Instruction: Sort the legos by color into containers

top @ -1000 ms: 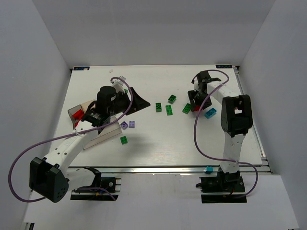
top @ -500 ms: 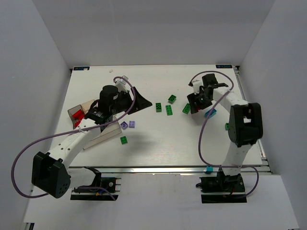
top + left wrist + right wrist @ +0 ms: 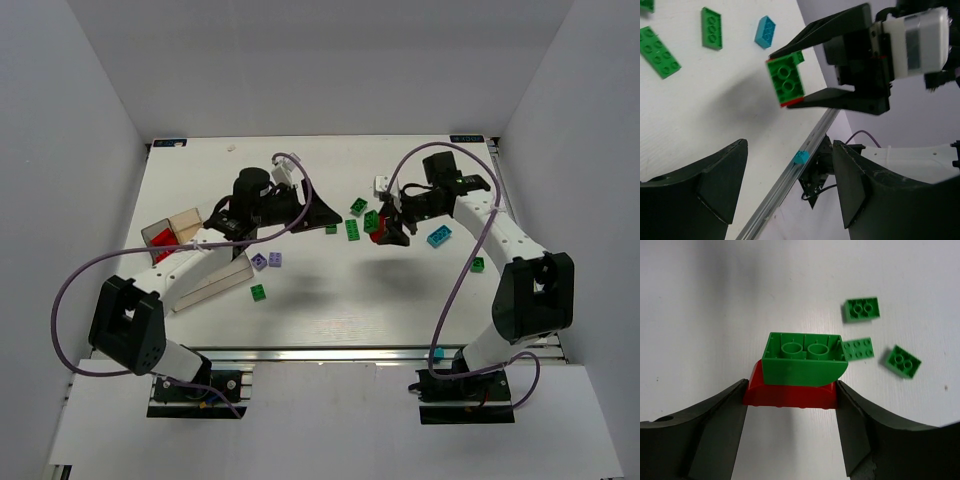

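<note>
My right gripper (image 3: 792, 385) is shut on a red rounded lego (image 3: 790, 392) with a green lego (image 3: 802, 362) stuck on top of it. It holds this stack (image 3: 377, 225) above the table's middle. My left gripper (image 3: 318, 213) is open and empty, pointing at the stack from the left. In the left wrist view its fingers (image 3: 715, 180) frame the right gripper (image 3: 840, 65) and the green lego (image 3: 786, 80). The tan, divided container (image 3: 225, 275) sits at the left with red legos (image 3: 160, 240) inside.
Loose green legos (image 3: 352, 229) (image 3: 358, 207) lie under the grippers, and another (image 3: 258, 292) nearer the front. Two purple legos (image 3: 267, 260) lie beside the container. A teal lego (image 3: 438, 236) lies at the right, and another one (image 3: 437, 353) on the front rail.
My right gripper has swung left toward the table's middle with the red and green stack. My left gripper has moved right to face it.
</note>
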{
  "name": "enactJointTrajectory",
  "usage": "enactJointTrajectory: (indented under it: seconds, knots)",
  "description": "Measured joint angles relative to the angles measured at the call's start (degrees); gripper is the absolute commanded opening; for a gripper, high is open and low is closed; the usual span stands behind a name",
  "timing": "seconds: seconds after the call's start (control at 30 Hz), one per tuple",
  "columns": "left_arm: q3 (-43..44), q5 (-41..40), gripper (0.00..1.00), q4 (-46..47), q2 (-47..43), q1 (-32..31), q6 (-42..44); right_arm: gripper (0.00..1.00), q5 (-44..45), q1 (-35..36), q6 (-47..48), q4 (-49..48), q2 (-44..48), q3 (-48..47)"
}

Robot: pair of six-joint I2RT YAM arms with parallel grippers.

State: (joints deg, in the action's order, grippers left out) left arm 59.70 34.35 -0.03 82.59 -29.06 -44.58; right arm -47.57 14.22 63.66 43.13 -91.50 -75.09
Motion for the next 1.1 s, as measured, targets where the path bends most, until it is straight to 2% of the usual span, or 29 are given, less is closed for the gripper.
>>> enactJointTrajectory:
  seconds: [0.23,0.5,0.8,0.9,0.93,1.1]
  knots:
    - [4.4,1.9,0.78,1.1,3.9,-1.8,1.1,0.0,-2.8,5.0,1.8,-0.1,0.0,0.0]
    - [10.9,0.3,0.77,-5.5,9.0,-3.2,4.3,0.0,-3.6,7.7,-0.8,-1.8,0.0,-0.2]
    - [14.4,-1.5,0.68,-12.1,12.0,-4.6,6.7,0.0,-3.6,7.9,-3.9,-4.9,0.2,-0.2]
    - [15.1,-1.9,0.61,-13.3,12.7,-4.9,7.2,0.0,-3.6,7.9,-4.6,-5.8,0.5,-0.2]
    - [15.1,-1.8,0.51,-13.4,12.8,-5.0,7.2,0.0,-3.5,7.9,-4.8,-5.8,0.6,-0.2]
    - [16.3,-2.6,0.27,-14.3,12.9,-5.0,5.6,0.0,-2.7,7.9,-4.7,-7.3,0.9,-0.1]
